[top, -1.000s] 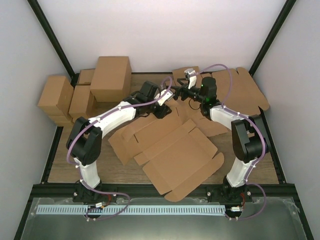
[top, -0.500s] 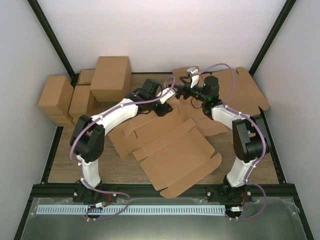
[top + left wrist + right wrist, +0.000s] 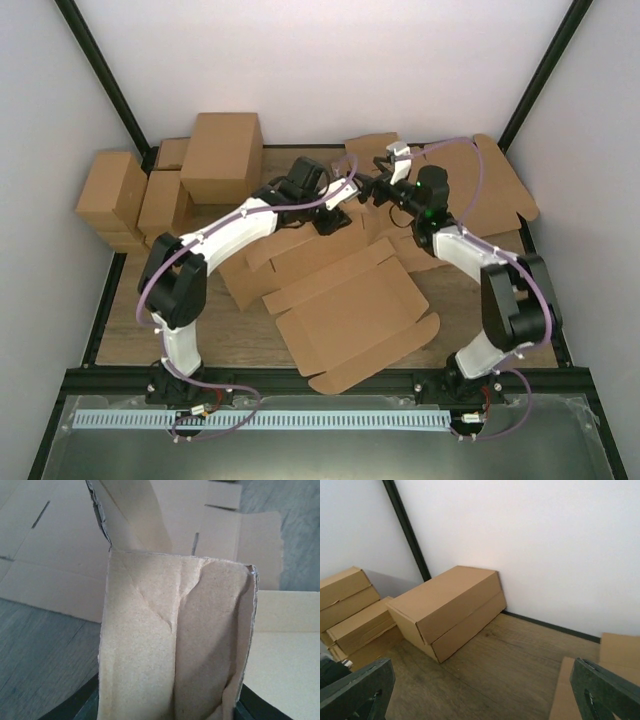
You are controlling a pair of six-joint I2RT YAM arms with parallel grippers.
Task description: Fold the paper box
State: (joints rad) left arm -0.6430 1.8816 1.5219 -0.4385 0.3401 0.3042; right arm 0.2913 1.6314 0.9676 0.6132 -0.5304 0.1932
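- Step in hand, as I judge it: the very start of the fold. The paper box lies almost flat on the bench, nearer my bases than the big folded carton and off to its right, with only its far flap lifted.
- My left pincer is clamped on that flap. The card stands up between the fingers, and a buckle runs down its face.
- My right pincer stands wide apart with nothing in it, raised to the right of the big folded carton and facing it.
- The next move probably calls for bending the flap over its own crease line, not along the buckle. My right pincer would come down to pin the main panel so the sheet does not slide.
- Edges: spare blanks lie further right of the carton, and some overlap the box's outline. A flap edge could catch on them.
- Room: a bare strip of wood shows between the carton and my right pincer. The back wall rises directly behind the carton, so I see little room to move that way. The smaller cartons on its left are well apart from the work.
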